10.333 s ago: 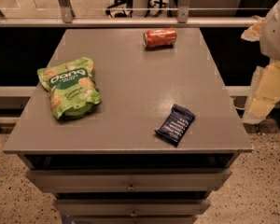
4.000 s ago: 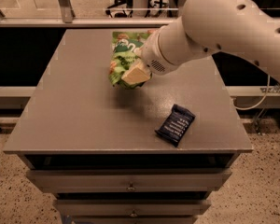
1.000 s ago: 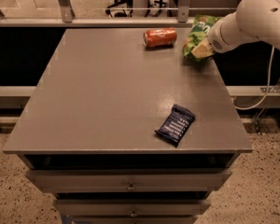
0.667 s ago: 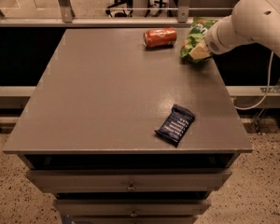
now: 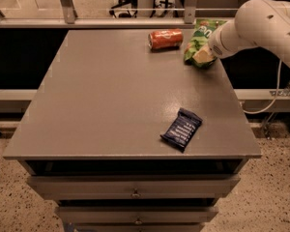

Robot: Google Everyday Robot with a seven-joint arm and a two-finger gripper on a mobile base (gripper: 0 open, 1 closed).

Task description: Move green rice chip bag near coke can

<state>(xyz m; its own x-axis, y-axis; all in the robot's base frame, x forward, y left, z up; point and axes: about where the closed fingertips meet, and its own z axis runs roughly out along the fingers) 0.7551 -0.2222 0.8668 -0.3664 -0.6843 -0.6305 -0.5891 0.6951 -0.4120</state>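
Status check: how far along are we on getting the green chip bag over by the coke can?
Mostly done: the green rice chip bag is just right of the coke can at the far edge of the table, a small gap between them. Right now: the gripper is opening at the bag's lower end. Left: finish opening and pull the arm back.

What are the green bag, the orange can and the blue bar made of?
The green rice chip bag, by the opening gripper at the far right of the table, is probably thin plastic film: creased, glossy. The coke can looks like smooth painted metal. The dark blue bar has a shiny wrapper, plastic or foil.
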